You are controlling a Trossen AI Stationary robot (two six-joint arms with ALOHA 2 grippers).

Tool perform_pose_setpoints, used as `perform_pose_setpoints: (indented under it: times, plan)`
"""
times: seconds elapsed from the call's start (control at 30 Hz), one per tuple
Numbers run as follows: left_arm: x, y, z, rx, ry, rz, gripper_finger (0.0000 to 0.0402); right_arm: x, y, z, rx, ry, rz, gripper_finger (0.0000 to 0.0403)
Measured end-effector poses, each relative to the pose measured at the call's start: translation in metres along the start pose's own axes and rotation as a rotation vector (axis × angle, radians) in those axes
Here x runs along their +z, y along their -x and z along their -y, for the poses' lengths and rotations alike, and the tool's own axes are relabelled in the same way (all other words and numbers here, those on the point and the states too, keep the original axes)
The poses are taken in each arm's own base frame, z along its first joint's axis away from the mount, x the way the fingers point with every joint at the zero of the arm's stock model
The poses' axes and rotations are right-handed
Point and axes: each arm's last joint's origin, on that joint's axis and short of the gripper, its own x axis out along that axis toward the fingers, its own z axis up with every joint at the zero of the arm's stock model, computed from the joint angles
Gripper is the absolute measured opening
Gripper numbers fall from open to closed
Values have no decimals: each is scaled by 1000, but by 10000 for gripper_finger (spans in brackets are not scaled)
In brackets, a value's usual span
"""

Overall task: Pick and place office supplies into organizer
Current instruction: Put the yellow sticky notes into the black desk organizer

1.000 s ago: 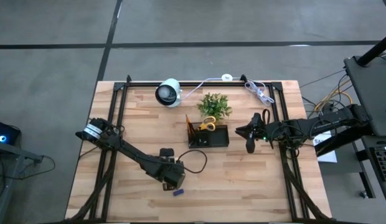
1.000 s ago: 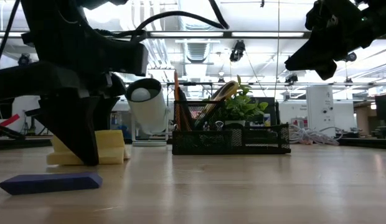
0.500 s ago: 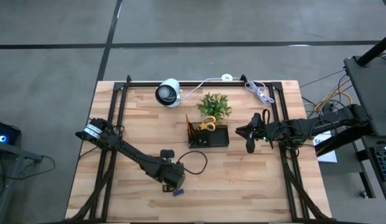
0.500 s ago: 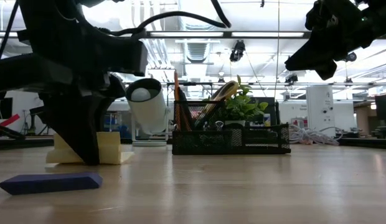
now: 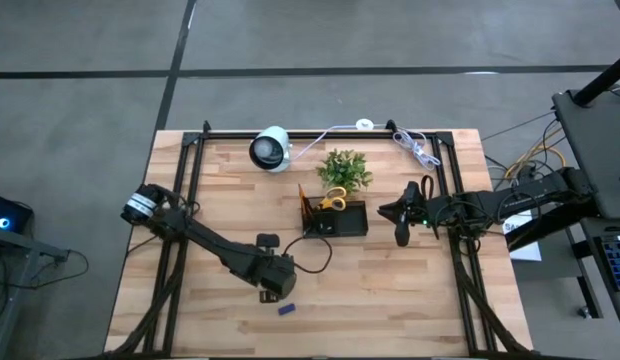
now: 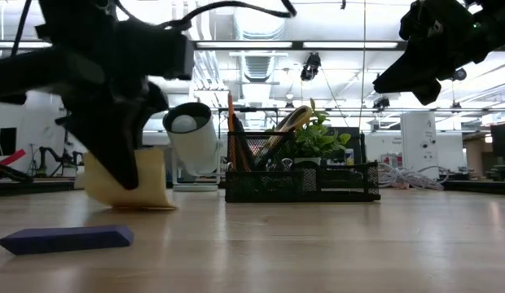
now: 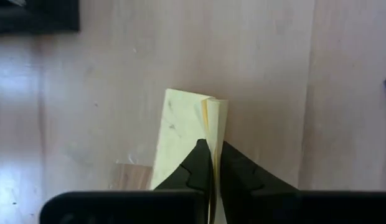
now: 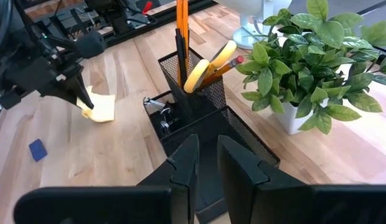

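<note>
Down near the front of the table, my left gripper has its fingers pinched tight on the yellow sticky-note pad, with only a sliver of paper between them. From the low view the pad hangs tilted, its bottom edge at or just above the wood; I cannot tell whether it still touches. From above my own wrist covers the pad almost entirely, so only the left gripper itself is plain there. The small blue block lies flat on the table just beside it, nearer the front edge.

My right gripper hovers above the table beside the organizer, fingers a narrow gap apart and holding nothing. The organizer's tall cup holds an orange pencil and the yellow-handled scissors; small dark clips sit in a low compartment, too tangled to count. The green plant stands just behind the organizer, the white lamp farther left.
</note>
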Motion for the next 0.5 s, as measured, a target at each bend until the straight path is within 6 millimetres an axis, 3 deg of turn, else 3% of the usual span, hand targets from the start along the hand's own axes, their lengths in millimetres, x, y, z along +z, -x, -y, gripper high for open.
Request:
perform_pose_setpoints:
  times: [0.27,0.5]
  plan:
    - [16,17,-4,5,-43,59,1,4,1,-5,94,66,24,56]
    - [31,23,-14,32,-45,104,1,23,8,-20,198,219,125,115]
